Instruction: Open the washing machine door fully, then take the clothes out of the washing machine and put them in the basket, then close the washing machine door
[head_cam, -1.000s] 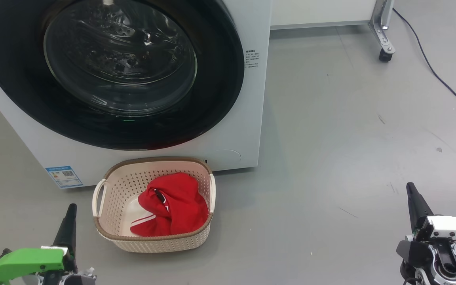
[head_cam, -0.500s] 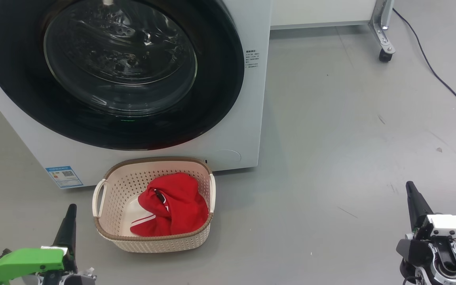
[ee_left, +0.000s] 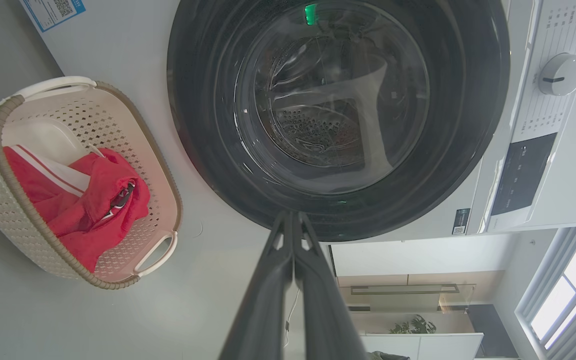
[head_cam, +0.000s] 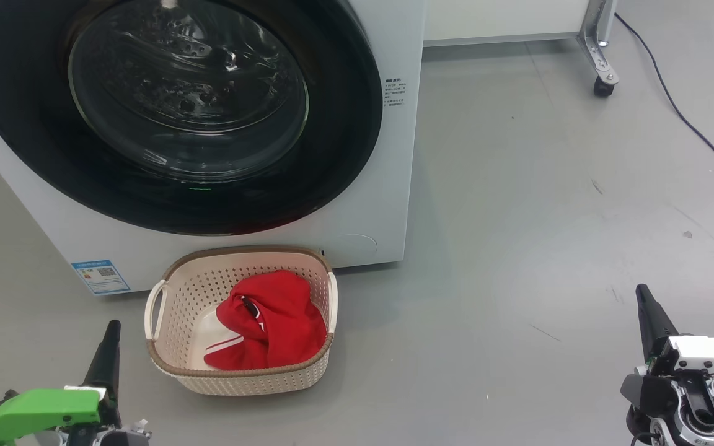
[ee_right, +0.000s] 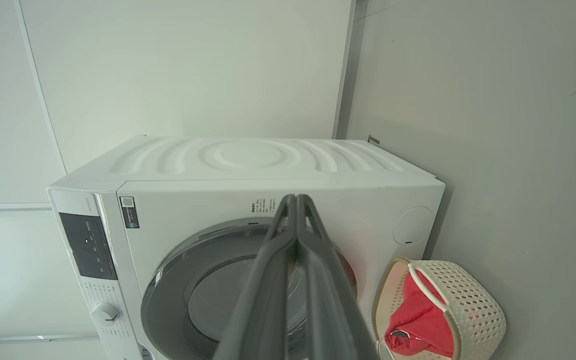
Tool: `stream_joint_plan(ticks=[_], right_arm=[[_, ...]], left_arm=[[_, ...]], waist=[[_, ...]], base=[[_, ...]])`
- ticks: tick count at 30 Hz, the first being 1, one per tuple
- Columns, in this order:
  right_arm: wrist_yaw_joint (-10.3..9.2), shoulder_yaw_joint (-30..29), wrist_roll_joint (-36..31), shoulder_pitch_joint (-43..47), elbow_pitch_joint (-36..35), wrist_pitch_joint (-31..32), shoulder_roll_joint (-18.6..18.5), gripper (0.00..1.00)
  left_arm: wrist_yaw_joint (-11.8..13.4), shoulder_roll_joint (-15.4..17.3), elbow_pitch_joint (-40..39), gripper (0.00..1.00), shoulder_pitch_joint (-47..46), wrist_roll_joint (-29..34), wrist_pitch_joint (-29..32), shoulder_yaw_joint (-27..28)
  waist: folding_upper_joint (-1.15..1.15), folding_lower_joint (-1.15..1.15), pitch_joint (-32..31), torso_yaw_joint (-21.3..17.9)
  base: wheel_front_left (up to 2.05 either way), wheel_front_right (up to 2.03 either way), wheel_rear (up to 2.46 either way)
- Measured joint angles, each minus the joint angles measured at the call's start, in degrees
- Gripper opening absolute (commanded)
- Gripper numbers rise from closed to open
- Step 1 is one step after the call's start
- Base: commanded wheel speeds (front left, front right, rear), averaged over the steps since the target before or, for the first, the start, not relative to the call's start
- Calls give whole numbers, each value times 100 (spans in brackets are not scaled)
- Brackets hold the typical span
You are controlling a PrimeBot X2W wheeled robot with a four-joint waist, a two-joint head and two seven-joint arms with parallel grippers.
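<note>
White washing machine [head_cam: 388,155] stands at 11 o'clock in the head view, and its black-rimmed washing machine door [head_cam: 344,124] is closed flat on the front. The basket [head_cam: 251,381] sits on the floor [head_cam: 518,248] at 6 o'clock of the door, with the red clothes [head_cam: 282,322] inside. At 8 o'clock the left tool [head_cam: 112,328] and at 4 o'clock the right tool [head_cam: 642,294] have fingers pressed together and hold nothing.

Black-rimmed door [head_cam: 344,124] shut on the white washer [head_cam: 388,186]; red clothes [head_cam: 276,322] lie crumpled in the cream basket [head_cam: 239,253], just on its near side.
</note>
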Motion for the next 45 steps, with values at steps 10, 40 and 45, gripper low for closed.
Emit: stream_joint_plan(ticks=[10, 40, 45], right_arm=[[1, -10, 0, -2, 13, 0, 1, 0], [16, -26, -1, -5, 44, 9, 5, 0], [18, -30, -1, -5, 52, 11, 7, 0]], left_arm=[[0, 0, 12, 0, -2, 0, 0, 4], [-1, -1, 32, 0, -26, 0, 15, 18], [-1, -1, 33, 0, -29, 0, 16, 21]], waist=[[0, 0, -1, 0], [0, 0, -2, 0], [0, 0, -2, 0]], base=[[0, 0, 0], [0, 0, 0], [0, 0, 0]])
